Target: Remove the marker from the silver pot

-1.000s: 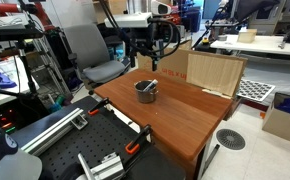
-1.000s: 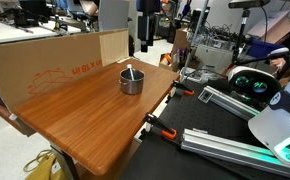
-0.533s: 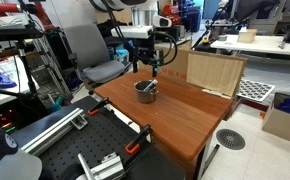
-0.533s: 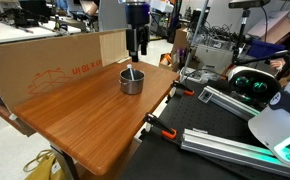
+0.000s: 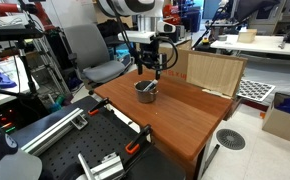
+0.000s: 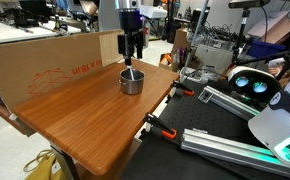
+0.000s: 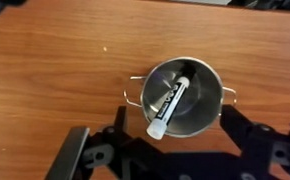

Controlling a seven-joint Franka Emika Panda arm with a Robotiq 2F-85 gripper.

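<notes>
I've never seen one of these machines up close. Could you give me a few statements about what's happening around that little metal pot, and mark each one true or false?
1. The marker lies inside the silver pot. True.
2. The gripper is clamped on the marker. False: its jaws are open and hang above the pot, with the marker untouched.
3. The pot stands on the wooden table. True.
4. The pot sits inside the cardboard box. False: the box stands on the table, apart from the pot.
</notes>
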